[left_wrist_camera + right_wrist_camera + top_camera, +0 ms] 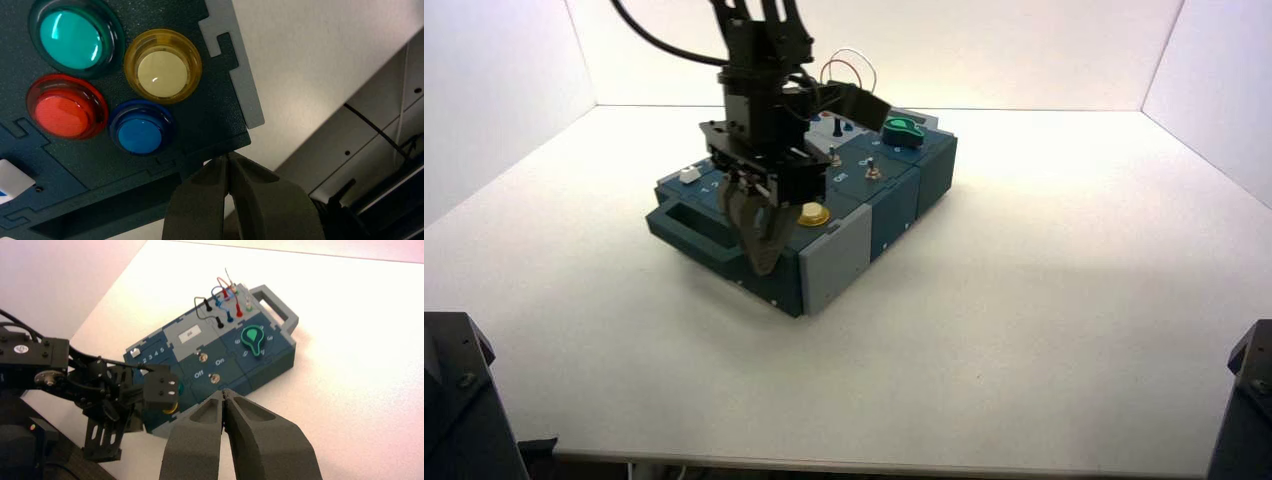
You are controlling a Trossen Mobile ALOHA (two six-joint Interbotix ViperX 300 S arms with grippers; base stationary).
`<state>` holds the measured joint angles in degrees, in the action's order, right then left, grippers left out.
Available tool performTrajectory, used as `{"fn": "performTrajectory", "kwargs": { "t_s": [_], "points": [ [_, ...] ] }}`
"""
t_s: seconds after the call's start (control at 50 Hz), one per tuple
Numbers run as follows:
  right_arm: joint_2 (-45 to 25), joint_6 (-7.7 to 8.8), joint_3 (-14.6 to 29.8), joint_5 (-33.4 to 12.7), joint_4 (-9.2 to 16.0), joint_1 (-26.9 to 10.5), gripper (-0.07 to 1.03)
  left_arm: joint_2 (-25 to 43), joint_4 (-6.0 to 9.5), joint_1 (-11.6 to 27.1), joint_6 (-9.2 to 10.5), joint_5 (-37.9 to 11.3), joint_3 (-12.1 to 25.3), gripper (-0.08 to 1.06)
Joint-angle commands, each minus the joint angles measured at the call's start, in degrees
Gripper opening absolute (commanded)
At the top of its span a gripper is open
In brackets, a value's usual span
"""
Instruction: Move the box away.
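Note:
The box (894, 200) is a flat teal-and-grey panel box, standing turned on the white table. Its side handle (692, 222) faces the near left. My left gripper (764, 262) points down at the box's near edge and is shut on nothing. In the left wrist view its tips (227, 157) sit right at the box's (200, 115) rim, beside the blue button (141, 131) and the handle slot (110, 210). Whether they touch the rim I cannot tell. My right gripper (225, 392) hangs shut and empty, well back from the box (270, 357).
Green (70, 37), yellow (162, 65) and red (65, 107) buttons sit by the blue one. Farther along are two toggle switches (202, 357), a green knob (252, 338) and looped wires (222, 290). White walls (504, 60) enclose the table (1044, 330); arm bases (454, 400) stand at the near corners.

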<state>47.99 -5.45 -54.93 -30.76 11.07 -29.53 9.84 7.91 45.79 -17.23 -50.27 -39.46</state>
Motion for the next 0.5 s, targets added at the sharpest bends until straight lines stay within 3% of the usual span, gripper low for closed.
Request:
{"fn": "performTrajectory", "kwargs": {
  "t_s": [0.02, 0.5],
  "points": [
    [-0.26, -0.18, 2.20, 0.79, 0.00, 0.35, -0.02, 0.44, -1.23, -0.35, -0.44, 3.16, 4.04, -0.03],
    [-0.35, -0.09, 2.20, 0.88, 0.00, 0.35, -0.02, 2.55, -5.27, -0.79, -0.44, 3.25, 8.96, -0.03]
  ]
}}
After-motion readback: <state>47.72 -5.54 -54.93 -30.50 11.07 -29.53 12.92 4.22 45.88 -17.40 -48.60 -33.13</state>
